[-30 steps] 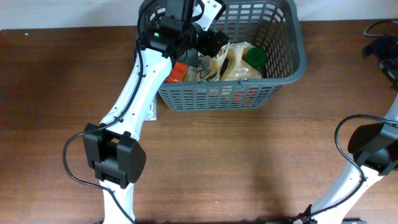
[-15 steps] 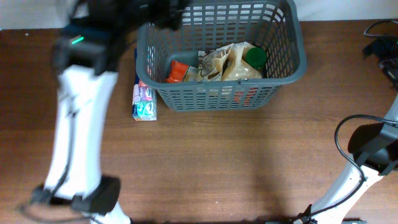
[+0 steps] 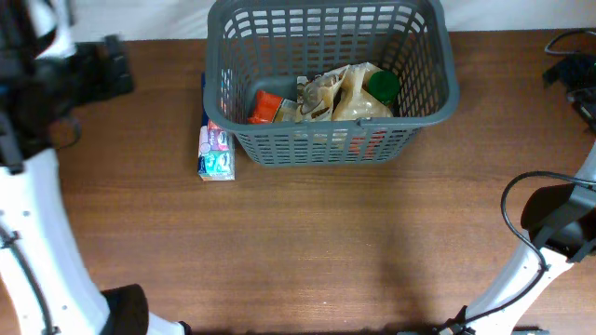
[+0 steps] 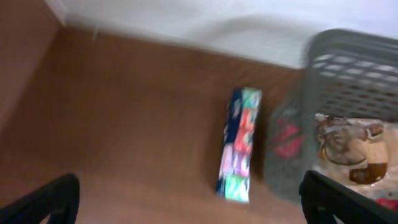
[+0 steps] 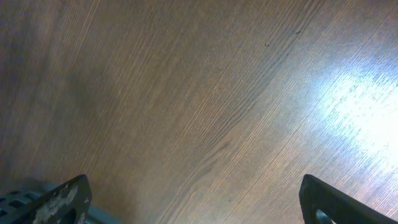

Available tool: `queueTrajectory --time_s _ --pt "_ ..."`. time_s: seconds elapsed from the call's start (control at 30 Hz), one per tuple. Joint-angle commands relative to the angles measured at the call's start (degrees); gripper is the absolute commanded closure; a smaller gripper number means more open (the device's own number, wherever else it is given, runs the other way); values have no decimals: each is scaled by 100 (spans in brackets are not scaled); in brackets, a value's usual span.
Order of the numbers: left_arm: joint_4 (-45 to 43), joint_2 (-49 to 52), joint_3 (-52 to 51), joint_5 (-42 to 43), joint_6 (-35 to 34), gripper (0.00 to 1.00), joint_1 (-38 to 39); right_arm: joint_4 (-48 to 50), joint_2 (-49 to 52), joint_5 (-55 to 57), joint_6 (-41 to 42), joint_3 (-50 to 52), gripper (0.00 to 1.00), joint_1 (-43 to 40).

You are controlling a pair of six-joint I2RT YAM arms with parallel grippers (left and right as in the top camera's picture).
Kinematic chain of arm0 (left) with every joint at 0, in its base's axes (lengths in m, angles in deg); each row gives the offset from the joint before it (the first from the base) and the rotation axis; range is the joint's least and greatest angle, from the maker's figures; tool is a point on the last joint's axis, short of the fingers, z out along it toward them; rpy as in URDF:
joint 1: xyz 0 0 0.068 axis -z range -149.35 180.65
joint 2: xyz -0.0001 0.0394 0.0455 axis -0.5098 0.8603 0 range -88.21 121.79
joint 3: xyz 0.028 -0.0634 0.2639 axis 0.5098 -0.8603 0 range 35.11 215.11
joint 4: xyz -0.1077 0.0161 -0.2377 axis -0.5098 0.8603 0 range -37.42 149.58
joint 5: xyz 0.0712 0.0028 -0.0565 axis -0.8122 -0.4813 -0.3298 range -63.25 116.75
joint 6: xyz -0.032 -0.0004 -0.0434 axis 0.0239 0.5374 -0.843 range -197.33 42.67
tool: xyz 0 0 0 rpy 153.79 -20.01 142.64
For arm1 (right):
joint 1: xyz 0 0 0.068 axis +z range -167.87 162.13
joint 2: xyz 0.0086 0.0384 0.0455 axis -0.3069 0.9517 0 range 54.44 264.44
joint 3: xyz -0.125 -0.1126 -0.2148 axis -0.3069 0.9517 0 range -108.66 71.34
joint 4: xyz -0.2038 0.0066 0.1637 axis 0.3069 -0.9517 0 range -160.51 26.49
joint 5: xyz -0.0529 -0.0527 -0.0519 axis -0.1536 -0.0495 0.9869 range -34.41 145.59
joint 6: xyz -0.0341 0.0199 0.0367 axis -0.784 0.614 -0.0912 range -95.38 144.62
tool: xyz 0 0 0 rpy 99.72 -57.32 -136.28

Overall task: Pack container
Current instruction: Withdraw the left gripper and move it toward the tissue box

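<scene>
The dark grey lattice basket (image 3: 438, 98) stands at the back middle of the table. Inside lie an orange packet (image 3: 265, 104), a clear bag of beige food (image 3: 345, 93) and a green-lidded jar (image 3: 383, 86). A colourful box (image 3: 215, 151) lies on the table against the basket's left wall. It also shows in the left wrist view (image 4: 239, 144) next to the basket (image 4: 354, 62). My left gripper (image 3: 112, 70) is open and empty at the far left, well away from the basket; its fingers (image 4: 186, 202) are spread wide. My right gripper (image 3: 570, 79) is at the far right, open and empty (image 5: 196, 199).
The brown wooden table (image 3: 326, 242) stretches in front of the basket. A white wall edge (image 4: 186, 25) runs behind the table. Cables (image 3: 521, 200) hang by the right arm at the right edge.
My left arm has swung out from over the basket to the far left. The colourful box beside the basket is now uncovered. The right arm has not moved.
</scene>
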Motion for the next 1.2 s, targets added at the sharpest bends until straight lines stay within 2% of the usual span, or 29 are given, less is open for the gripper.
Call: queueTrajectory --time_s 0.0,0.17,0.27,0.33,0.57,0.77,0.97,1.17 --pt "219 -90 -286 999 -584 1 -717 4 -90 111 50 24 1 -11" --pt "216 -79 -1123 1228 -520 1 -1342 2 -90 111 50 24 1 -11" --pt "-46 -31 -1963 1982 221 1 -1410 2 -90 111 50 24 1 -11" --pt "-282 -17 -2514 2074 544 1 -1351 2 -90 111 50 24 1 -11" --pt "-1679 -15 -4339 2140 1427 1 -1158 2 -90 111 50 24 1 -11" --pt "-2789 -15 -5602 2157 1598 1 -1117 2 -90 111 50 24 1 -11" --pt "-3373 -13 -6118 2087 1899 1 -752 2 -90 111 50 24 1 -11" --pt "-3692 70 -6140 1362 1969 1 -170 2 -90 111 50 24 1 -11"
